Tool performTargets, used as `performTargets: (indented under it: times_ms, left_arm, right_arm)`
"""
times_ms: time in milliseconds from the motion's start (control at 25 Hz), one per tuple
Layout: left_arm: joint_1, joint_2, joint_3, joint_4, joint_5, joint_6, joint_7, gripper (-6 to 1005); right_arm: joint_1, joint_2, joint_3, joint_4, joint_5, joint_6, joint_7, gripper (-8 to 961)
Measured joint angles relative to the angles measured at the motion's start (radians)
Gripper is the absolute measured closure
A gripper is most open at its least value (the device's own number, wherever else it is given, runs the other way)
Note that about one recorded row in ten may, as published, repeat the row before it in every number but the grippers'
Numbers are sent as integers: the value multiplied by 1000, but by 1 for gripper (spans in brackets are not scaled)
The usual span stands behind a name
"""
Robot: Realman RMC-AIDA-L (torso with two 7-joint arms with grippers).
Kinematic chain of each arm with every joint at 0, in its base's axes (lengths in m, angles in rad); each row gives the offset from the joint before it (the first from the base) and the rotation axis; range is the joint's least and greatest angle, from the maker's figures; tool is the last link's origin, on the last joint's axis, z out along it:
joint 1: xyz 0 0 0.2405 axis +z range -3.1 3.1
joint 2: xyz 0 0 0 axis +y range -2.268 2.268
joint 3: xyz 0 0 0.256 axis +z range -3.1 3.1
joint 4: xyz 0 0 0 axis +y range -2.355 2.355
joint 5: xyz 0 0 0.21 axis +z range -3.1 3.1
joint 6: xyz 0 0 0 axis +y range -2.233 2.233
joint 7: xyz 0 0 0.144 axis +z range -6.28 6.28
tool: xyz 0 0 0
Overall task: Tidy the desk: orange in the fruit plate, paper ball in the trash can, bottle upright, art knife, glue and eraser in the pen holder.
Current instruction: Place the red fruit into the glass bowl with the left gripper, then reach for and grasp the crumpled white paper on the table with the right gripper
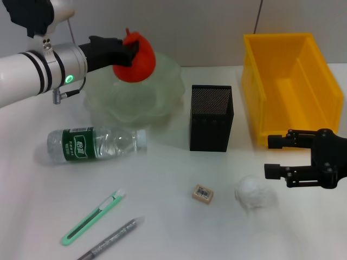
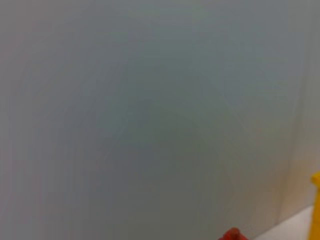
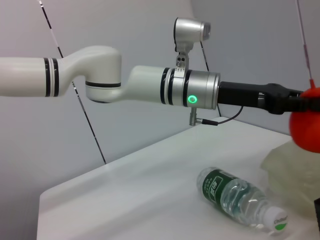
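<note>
Left hand (image 1: 130, 53) grips the orange (image 1: 136, 60) (reddish) over the fruit plate (image 1: 162, 92).

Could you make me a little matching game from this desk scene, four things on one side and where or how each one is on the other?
Things:
1. orange
2. bottle
3. paper ball
4. pen holder

States:
A. lying on its side on the table
B. standing upright beside the yellow bin
C. held by the left gripper above the fruit plate
D. on the table next to the open right gripper

Pairs: 1-C, 2-A, 3-D, 4-B
</note>
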Motion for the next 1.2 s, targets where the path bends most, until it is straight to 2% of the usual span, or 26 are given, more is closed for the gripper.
performTargets:
  times_ms: [120, 480, 600, 680, 760, 960, 1000, 1040, 1200]
  left_arm:
    - [0, -1, 1, -5, -22, -39, 0, 863]
    - [-9, -2, 39, -17, -26, -32, -1, 727]
    - [-7, -2, 44, -12, -47, 3, 9, 583]
    - [14, 1, 44, 7, -80, 74, 21, 487]
    - [53, 7, 43, 50, -105, 186, 37, 256]
    - [203, 19, 35, 209, -115, 525, 51, 159]
    - [234, 23, 32, 238, -114, 598, 51, 139]
    - [276, 25, 26, 271, -115, 675, 51, 139]
    - [389, 45, 12, 332, -115, 895, 61, 139]
  right_arm:
    - [7, 1, -9, 18, 2, 4, -3, 175]
    - [13, 2, -12, 30, 1, 16, -14, 175]
    - [10, 2, -14, 30, 0, 33, -17, 175]
    - [6, 2, -18, 22, 1, 36, -15, 175]
    - [3, 2, -19, -2, 1, 42, 10, 175]
    - [2, 2, -52, -139, -13, 61, 185, 175]
    - [11, 1, -85, -219, -44, 65, 303, 175]
    - [11, 1, -85, -219, -44, 65, 303, 174]
    - [92, -11, -166, -322, -198, 61, 519, 174]
